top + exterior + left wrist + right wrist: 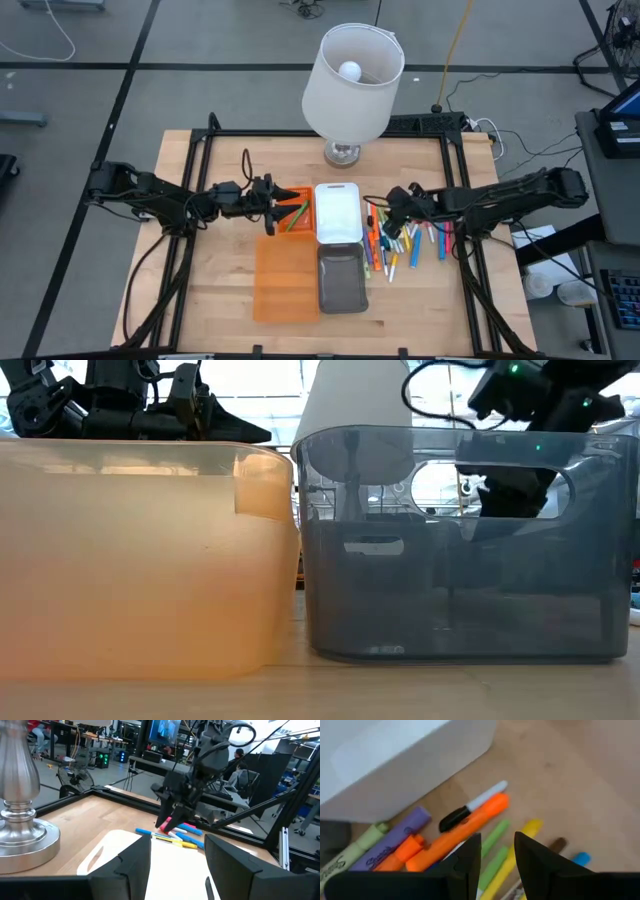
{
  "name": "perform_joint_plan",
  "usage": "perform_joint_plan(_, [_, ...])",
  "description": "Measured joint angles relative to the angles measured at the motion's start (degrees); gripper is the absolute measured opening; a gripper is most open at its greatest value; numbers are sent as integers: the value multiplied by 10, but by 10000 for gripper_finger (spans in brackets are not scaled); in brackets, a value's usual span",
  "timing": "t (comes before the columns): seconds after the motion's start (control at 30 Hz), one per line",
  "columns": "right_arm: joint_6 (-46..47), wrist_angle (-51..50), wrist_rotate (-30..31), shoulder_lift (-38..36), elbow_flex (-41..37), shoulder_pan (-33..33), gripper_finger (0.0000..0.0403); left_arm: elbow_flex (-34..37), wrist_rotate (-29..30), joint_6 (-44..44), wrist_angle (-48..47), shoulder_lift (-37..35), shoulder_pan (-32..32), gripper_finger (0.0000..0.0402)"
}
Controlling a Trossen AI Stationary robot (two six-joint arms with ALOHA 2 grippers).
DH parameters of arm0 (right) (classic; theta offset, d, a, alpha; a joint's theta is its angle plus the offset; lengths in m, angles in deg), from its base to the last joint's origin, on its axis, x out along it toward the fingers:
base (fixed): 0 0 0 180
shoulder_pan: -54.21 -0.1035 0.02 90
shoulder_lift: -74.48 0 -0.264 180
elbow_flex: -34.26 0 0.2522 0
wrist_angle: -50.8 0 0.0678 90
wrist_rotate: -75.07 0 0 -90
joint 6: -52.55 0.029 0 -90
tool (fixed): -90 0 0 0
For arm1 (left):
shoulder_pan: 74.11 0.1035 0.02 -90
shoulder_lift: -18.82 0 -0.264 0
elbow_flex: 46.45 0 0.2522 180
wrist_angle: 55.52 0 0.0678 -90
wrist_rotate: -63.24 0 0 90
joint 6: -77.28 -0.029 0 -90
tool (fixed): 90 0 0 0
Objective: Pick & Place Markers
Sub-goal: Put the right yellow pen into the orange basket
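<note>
Several markers (400,242) in orange, yellow, green, blue, pink and purple lie in a loose pile on the wood to the right of the white tray (338,212). My right gripper (385,215) hangs over the pile's near-tray edge, slanting down. In its wrist view it (497,840) is open above an orange highlighter (465,827) and green markers, with nothing between the fingers. My left gripper (292,212) is held level over the far end of the orange tray (285,270) and is open (177,842) and empty. A green marker (298,215) shows in the tray by its fingertips.
A grey tray (342,280) stands nearer than the white one, beside the orange tray. A white-shaded lamp (350,85) with a metal base (20,830) stands at the table's far middle. Black frame rails (205,150) run along the table's edges.
</note>
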State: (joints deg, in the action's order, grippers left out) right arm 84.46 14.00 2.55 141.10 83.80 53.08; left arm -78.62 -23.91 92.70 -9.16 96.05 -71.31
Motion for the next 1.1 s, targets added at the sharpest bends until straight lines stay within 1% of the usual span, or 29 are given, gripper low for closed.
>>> perform_joint_plan(0.1, [-15,12,-20,22,-4,0,105,0,0,0,0,0,0,186])
perform_joint_plan(0.2, [-29,13,-63,30,-5,0,105,0,0,-2,-1,0,0,187])
perform_joint_plan(0.27, [-29,14,-102,28,-5,0,105,0,0,-2,-4,0,0,186])
perform_joint_plan(0.4, [-30,15,-162,11,-5,0,105,0,0,-3,-4,0,0,186])
perform_joint_plan(0.57, [-39,14,-206,-7,-5,-1,105,0,1,-3,-5,0,0,187])
perform_joint_plan(0.8, [-51,14,-207,-17,-5,-1,105,0,1,-3,-12,0,0,187])
perform_joint_plan(0.93, [-48,-6,-207,-17,-5,-1,105,0,1,-3,-16,0,0,187])
perform_joint_plan(1.1, [2,-63,-206,-17,-5,-1,105,0,1,-3,-16,0,0,186])
